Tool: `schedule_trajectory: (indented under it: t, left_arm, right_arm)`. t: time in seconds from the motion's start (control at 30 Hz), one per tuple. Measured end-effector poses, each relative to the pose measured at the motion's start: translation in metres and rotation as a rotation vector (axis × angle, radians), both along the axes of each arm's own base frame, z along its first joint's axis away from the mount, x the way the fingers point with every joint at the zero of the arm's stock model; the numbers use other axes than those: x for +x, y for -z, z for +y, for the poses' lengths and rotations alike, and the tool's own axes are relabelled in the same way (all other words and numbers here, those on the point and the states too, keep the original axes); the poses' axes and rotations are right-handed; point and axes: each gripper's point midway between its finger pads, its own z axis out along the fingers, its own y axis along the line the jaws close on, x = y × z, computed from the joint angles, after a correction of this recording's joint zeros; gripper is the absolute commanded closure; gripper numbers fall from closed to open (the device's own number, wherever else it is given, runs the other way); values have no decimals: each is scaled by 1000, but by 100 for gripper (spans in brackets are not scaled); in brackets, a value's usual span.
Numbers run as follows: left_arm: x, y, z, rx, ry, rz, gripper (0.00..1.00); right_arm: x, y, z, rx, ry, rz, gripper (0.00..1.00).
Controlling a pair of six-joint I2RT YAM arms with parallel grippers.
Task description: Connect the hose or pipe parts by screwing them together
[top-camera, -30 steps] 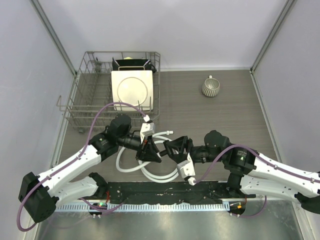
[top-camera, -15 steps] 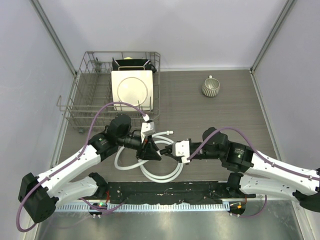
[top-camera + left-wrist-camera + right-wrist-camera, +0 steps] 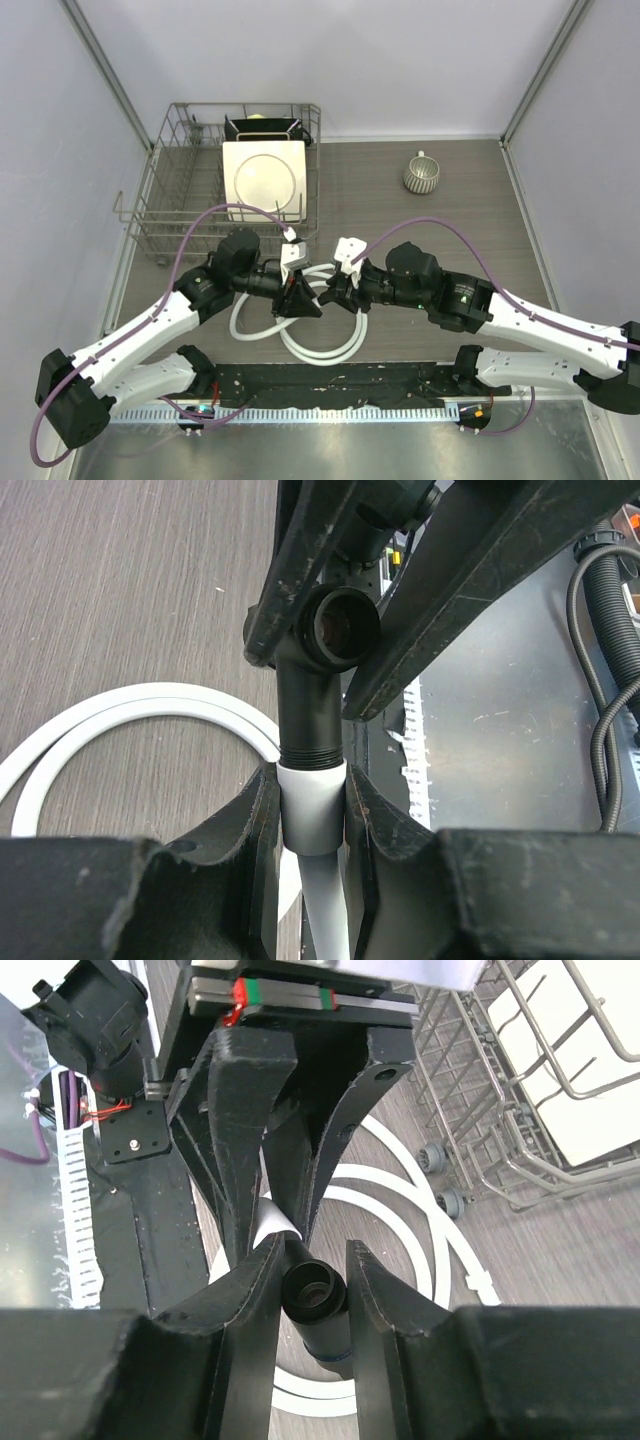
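The white hose [image 3: 318, 348] lies in loops on the table between the arms. My left gripper [image 3: 312, 780] is shut on the hose's white end connector [image 3: 312, 815], and in the top view the left gripper [image 3: 300, 300] sits over the loops. The black T-shaped fitting [image 3: 312, 695] stands on that connector, threads showing at the joint. My right gripper [image 3: 315, 1260] is shut on the fitting [image 3: 320, 1305], one finger on each side. In the top view the right gripper [image 3: 335, 292] meets the left one tip to tip.
A wire dish rack [image 3: 180, 215] holding a white plate [image 3: 265, 180] stands at the back left. A ribbed cup [image 3: 421, 175] sits at the back right. A black mat [image 3: 330, 385] runs along the near edge. Purple cables arch over both arms.
My right arm swung left toward the left gripper, its wrist turned over, and its jaws closed from open onto the black fitting. The left arm stayed put with the connector.
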Motion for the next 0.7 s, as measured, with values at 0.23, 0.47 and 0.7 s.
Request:
schedule_trajectory:
  t: [0.23,0.47,0.7]
  left_arm:
    - [3,1,0,9,-23,-5,100]
    - [9,-3,3,5,-65,-46,100]
    - [13,-5,4,3,-86,-87,100]
  right_arm:
    - [3,2,0,31,82,122,98]
    - [14,2,-1,97,248,344,77]
    - [15,-3,3,167,378,602,30]
